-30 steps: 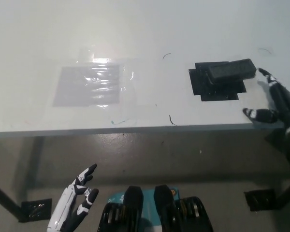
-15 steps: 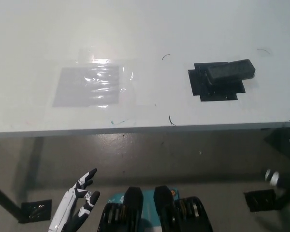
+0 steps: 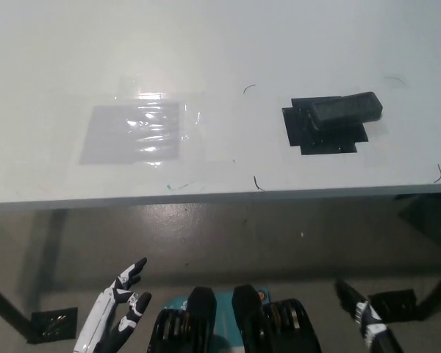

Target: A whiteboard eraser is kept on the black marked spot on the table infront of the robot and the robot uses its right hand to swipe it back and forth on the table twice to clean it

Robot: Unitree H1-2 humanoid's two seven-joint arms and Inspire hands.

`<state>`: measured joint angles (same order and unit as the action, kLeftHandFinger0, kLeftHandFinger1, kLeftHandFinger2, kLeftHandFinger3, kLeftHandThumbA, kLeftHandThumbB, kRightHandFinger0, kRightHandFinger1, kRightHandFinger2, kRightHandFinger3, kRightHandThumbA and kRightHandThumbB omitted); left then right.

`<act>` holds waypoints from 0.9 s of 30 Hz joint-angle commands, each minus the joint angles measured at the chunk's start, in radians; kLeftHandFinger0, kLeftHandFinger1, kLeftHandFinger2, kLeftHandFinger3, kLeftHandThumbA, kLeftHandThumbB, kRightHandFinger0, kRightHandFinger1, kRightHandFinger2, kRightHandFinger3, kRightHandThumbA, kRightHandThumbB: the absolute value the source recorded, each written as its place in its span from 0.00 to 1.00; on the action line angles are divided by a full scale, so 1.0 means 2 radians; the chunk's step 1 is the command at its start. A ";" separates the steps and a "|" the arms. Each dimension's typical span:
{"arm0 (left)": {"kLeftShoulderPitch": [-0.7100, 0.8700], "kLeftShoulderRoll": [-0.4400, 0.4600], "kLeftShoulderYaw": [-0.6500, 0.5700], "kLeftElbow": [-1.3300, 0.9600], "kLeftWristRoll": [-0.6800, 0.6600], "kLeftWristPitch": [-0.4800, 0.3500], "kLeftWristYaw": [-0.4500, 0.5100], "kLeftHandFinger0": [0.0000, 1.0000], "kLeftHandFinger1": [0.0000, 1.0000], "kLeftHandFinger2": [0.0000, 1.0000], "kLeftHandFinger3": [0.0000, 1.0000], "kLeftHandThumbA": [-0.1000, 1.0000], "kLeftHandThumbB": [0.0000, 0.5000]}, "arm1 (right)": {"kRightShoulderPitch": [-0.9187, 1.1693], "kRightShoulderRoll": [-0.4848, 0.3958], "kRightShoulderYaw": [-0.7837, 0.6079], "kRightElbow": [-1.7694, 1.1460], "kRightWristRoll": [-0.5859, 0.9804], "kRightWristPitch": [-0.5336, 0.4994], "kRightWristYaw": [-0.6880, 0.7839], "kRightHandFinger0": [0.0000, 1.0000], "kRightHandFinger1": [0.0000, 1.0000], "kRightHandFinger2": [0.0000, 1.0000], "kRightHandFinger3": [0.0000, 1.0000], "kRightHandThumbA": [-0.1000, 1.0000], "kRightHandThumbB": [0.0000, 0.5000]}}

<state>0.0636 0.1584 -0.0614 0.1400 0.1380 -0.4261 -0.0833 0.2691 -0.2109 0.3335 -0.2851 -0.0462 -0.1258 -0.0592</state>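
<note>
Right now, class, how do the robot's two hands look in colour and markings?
The left hand is white with black finger segments and slim jointed fingers. The right hand is black with white bands on its fingers; only part of it shows at the bottom edge.

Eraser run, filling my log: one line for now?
eraser: on black spot | right hand: low, off table | left hand: low, open

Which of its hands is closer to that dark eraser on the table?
Right. The right hand hangs low, below the table edge under the eraser; the left hand rests far across, lower left.
</note>
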 commanded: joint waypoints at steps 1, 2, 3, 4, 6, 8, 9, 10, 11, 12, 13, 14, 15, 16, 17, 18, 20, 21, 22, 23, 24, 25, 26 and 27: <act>0.011 0.017 -0.011 -0.012 -0.016 -0.022 -0.016 1.00 1.00 1.00 1.00 0.92 0.81 | -0.080 0.031 -0.025 0.111 0.060 -0.124 0.030 1.00 1.00 1.00 1.00 1.00 0.52; 0.011 0.018 -0.011 -0.013 -0.018 -0.022 -0.018 1.00 1.00 1.00 1.00 0.92 0.81 | -0.090 0.030 -0.029 0.130 0.053 -0.123 0.031 1.00 1.00 1.00 1.00 1.00 0.52; 0.012 0.018 -0.010 -0.015 -0.018 -0.022 -0.019 1.00 1.00 1.00 1.00 0.93 0.82 | -0.095 0.031 -0.031 0.142 0.053 -0.124 0.035 1.00 1.00 1.00 1.00 1.00 0.51; 0.012 0.020 -0.010 -0.015 -0.021 -0.022 -0.022 1.00 1.00 1.00 1.00 0.92 0.81 | -0.105 0.031 -0.033 0.165 0.054 -0.124 0.040 1.00 1.00 1.00 1.00 1.00 0.55; 0.009 0.023 -0.013 -0.015 -0.024 -0.015 -0.030 1.00 1.00 1.00 1.00 0.93 0.84 | -0.113 0.032 -0.037 0.192 0.057 -0.123 0.047 1.00 1.00 1.00 1.00 1.00 0.59; 0.006 0.025 -0.017 -0.014 -0.026 -0.008 -0.036 1.00 1.00 1.00 1.00 0.93 0.83 | -0.120 0.033 -0.041 0.215 0.056 -0.133 0.052 1.00 1.00 1.00 1.00 1.00 0.56; 0.004 0.026 -0.018 -0.012 -0.023 -0.008 -0.036 1.00 1.00 1.00 1.00 0.94 0.84 | -0.123 0.033 -0.042 0.224 0.056 -0.139 0.055 1.00 1.00 1.00 1.00 1.00 0.56; 0.004 0.026 -0.019 -0.012 -0.021 -0.007 -0.037 1.00 1.00 1.00 1.00 0.95 0.85 | -0.124 0.033 -0.042 0.226 0.055 -0.143 0.056 1.00 1.00 1.00 1.00 1.00 0.56; 0.005 0.029 -0.022 -0.014 -0.023 0.001 -0.041 1.00 1.00 1.00 1.00 0.96 0.86 | -0.123 0.035 -0.042 0.226 0.053 -0.144 0.058 1.00 1.00 1.00 1.00 1.00 0.58; 0.006 0.030 -0.024 -0.015 -0.025 0.005 -0.044 1.00 1.00 1.00 1.00 0.97 0.85 | -0.121 0.036 -0.043 0.225 0.052 -0.144 0.058 1.00 1.00 1.00 1.00 1.00 0.57; 0.007 0.031 -0.026 -0.016 -0.026 0.007 -0.045 1.00 1.00 1.00 1.00 0.97 0.85 | -0.120 0.037 -0.043 0.223 0.050 -0.146 0.059 1.00 1.00 1.00 1.00 1.00 0.56; 0.007 0.032 -0.028 -0.017 -0.027 0.010 -0.047 1.00 1.00 1.00 1.00 0.97 0.85 | -0.118 0.037 -0.044 0.222 0.049 -0.147 0.060 1.00 1.00 1.00 1.00 1.00 0.56; 0.007 0.032 -0.028 -0.017 -0.027 0.010 -0.047 1.00 1.00 1.00 1.00 0.97 0.85 | -0.117 0.038 -0.044 0.222 0.049 -0.148 0.060 1.00 1.00 1.00 1.00 1.00 0.56; 0.007 0.033 -0.030 -0.016 -0.027 0.011 -0.047 1.00 1.00 1.00 1.00 0.97 0.84 | -0.116 0.039 -0.046 0.223 0.047 -0.150 0.062 1.00 1.00 1.00 1.00 1.00 0.58; 0.006 0.034 -0.030 -0.014 -0.028 0.009 -0.047 1.00 1.00 1.00 1.00 0.97 0.84 | -0.115 0.040 -0.047 0.221 0.046 -0.151 0.063 1.00 1.00 1.00 1.00 1.00 0.58; 0.005 0.034 -0.031 -0.013 -0.028 0.008 -0.048 1.00 1.00 1.00 1.00 0.97 0.84 | -0.115 0.040 -0.048 0.221 0.046 -0.151 0.064 1.00 1.00 1.00 1.00 1.00 0.58; 0.001 0.035 -0.031 -0.015 -0.029 0.014 -0.050 1.00 1.00 1.00 1.00 0.98 0.84 | -0.115 0.041 -0.052 0.218 0.046 -0.148 0.066 1.00 1.00 1.00 1.00 1.00 0.60; 0.000 0.034 -0.031 -0.015 -0.030 0.014 -0.051 1.00 1.00 1.00 1.00 0.98 0.84 | -0.116 0.042 -0.053 0.218 0.047 -0.148 0.067 1.00 1.00 1.00 1.00 1.00 0.60; -0.002 0.035 -0.032 -0.014 -0.031 0.015 -0.054 1.00 1.00 1.00 1.00 0.98 0.84 | -0.117 0.042 -0.055 0.220 0.046 -0.149 0.068 1.00 1.00 1.00 1.00 1.00 0.63; -0.003 0.035 -0.032 -0.014 -0.032 0.015 -0.055 1.00 1.00 1.00 1.00 0.98 0.84 | -0.117 0.043 -0.055 0.221 0.044 -0.149 0.068 1.00 1.00 1.00 1.00 1.00 0.64; -0.003 0.037 -0.033 -0.015 -0.030 0.018 -0.056 1.00 1.00 1.00 1.00 0.99 0.88 | -0.117 0.043 -0.056 0.223 0.040 -0.154 0.068 1.00 1.00 1.00 1.00 1.00 0.62; -0.003 0.037 -0.033 -0.015 -0.029 0.019 -0.057 1.00 1.00 1.00 1.00 1.00 0.92 | -0.117 0.044 -0.056 0.224 0.039 -0.155 0.068 1.00 1.00 1.00 1.00 1.00 0.62; -0.004 0.037 -0.033 -0.015 -0.028 0.021 -0.058 1.00 1.00 1.00 1.00 1.00 0.97 | -0.116 0.044 -0.057 0.222 0.037 -0.154 0.068 1.00 1.00 1.00 1.00 1.00 0.62; -0.004 0.038 -0.033 -0.016 -0.030 0.024 -0.060 1.00 1.00 1.00 1.00 0.99 1.00 | -0.115 0.045 -0.057 0.219 0.035 -0.151 0.069 1.00 1.00 1.00 1.00 1.00 0.63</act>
<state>0.0694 0.2143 -0.1230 0.1339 0.0962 -0.3947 -0.1771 0.0454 -0.1301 0.2356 0.1721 0.0251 -0.3713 0.0567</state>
